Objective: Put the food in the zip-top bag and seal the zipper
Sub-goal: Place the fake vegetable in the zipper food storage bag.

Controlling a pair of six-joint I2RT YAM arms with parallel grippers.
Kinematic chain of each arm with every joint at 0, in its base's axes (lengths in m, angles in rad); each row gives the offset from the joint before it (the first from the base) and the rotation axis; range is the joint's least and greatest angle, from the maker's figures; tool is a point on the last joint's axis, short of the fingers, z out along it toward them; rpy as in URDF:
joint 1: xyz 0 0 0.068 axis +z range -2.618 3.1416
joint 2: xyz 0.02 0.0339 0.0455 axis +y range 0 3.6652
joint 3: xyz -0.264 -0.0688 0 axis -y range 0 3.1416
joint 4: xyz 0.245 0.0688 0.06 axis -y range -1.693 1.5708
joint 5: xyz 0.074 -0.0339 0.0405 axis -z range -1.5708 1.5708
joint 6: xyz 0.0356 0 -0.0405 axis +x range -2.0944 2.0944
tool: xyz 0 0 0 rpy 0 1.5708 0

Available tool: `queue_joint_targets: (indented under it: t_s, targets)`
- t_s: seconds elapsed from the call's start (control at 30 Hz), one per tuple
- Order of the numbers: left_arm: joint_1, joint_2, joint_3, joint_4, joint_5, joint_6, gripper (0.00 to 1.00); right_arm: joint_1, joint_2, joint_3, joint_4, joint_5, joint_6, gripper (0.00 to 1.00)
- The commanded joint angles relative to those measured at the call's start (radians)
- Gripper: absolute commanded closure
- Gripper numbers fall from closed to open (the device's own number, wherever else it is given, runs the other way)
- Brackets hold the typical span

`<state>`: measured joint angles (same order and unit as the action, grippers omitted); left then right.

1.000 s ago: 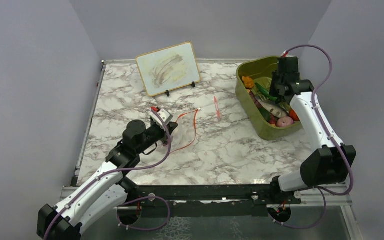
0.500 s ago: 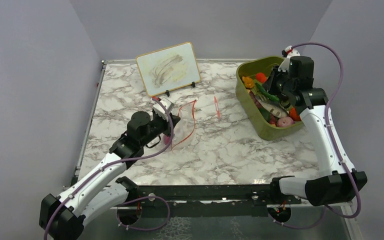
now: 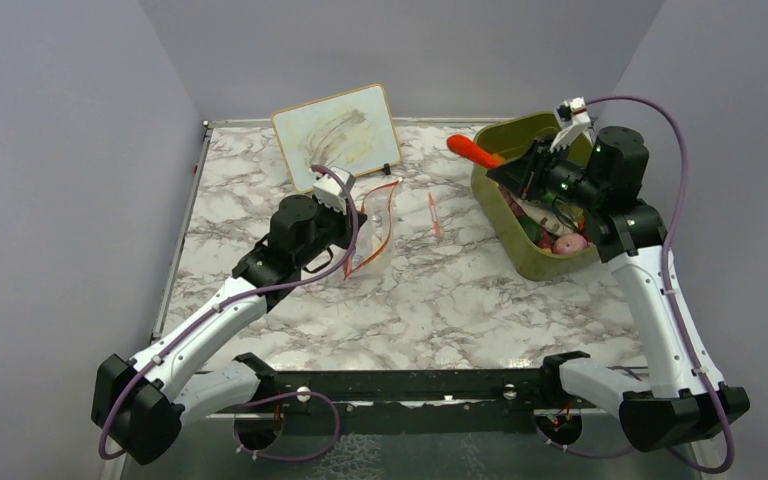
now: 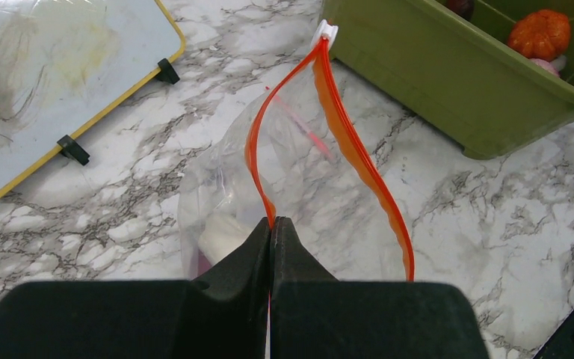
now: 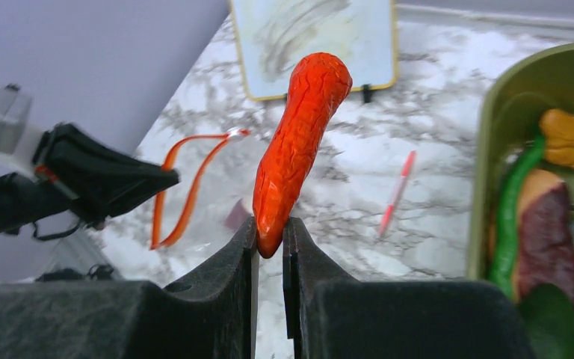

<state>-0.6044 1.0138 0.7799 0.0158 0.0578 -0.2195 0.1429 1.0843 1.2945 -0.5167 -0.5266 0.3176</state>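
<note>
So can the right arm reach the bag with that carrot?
Probably yes: the left gripper holds the bag open, and only a flat pen lies between it and the carrot.

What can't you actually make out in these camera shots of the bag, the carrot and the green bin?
- Left wrist view: the left gripper, pinching the zipper, hides the bottom of the zip-top bag; a pale piece inside is unidentifiable.
- Top view: the right gripper covers the lower end of the carrot.
- Top view: the right arm hides much of what lies in the green bin.
</note>
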Motion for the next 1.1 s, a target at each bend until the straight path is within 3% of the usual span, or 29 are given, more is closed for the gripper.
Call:
queue_joint_targets:
  t_s: [0.0, 0.43, 0.73, 0.9, 1.07]
  targets:
    - [-0.005, 0.017, 0.061, -0.018, -0.066, -0.040, 1.00, 0.065, 0.011, -0.043, 0.092, -0.163, 0.070, 0.99]
    - [-0.004, -0.042, 0.109, -0.114, -0.344, 0.133, 1.00, 0.377, 0.114, -0.020, 0.191, -0.053, 0.111, 0.99]
    - [-0.005, -0.023, 0.069, -0.099, -0.193, -0.033, 1.00, 0.525, 0.204, -0.023, 0.180, 0.094, 0.133, 0.99]
    - [-0.005, -0.032, 0.036, -0.081, -0.149, -0.066, 1.00, 0.564, 0.288, 0.022, 0.059, 0.224, 0.104, 0.99]
    - [-0.005, -0.050, 0.012, -0.045, -0.111, -0.091, 1.00, 0.604, 0.316, 0.022, 0.070, 0.293, 0.108, 0.99]
